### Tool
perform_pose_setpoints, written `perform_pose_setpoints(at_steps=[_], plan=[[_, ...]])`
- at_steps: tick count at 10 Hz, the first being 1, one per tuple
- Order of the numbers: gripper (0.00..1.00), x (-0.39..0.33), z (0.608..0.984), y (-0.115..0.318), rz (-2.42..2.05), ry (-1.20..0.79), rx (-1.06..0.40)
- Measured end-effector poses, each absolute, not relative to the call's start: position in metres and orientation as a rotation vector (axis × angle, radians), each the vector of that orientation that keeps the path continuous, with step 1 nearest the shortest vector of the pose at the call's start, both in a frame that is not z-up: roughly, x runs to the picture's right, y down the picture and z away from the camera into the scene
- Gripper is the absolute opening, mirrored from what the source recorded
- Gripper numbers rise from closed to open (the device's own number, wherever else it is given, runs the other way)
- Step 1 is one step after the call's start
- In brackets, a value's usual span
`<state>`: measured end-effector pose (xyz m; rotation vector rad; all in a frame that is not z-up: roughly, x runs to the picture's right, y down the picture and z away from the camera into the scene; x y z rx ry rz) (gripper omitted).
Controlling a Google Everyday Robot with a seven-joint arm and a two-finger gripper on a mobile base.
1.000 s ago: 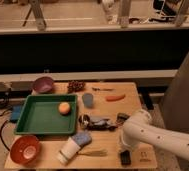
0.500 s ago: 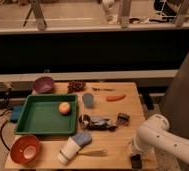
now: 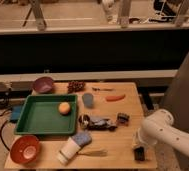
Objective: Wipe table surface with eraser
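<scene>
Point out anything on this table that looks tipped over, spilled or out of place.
The white cup lies on its side near the table surface's front edge, beside the red bowl. Nothing looks spilled. The gripper points down at the front right corner, over a small dark object.

A long dark barrier (image 3: 88,50) with pale rails spans the dim room behind.

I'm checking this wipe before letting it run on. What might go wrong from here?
The gripper holds the eraser at the table surface's near right corner, so a stroke outward may slip off the edge. A stroke leftward could sweep into the tan utensil and the tipped white cup. The small dark box just behind also sits in reach.
</scene>
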<state>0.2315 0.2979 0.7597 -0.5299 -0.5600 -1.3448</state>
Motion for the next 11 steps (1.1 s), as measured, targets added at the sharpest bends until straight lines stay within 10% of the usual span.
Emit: perform_pose_setpoints(at_steps=[11], plan=[[0.08, 0.146, 0.775, 0.293, -1.422, -0.659, -0.546]])
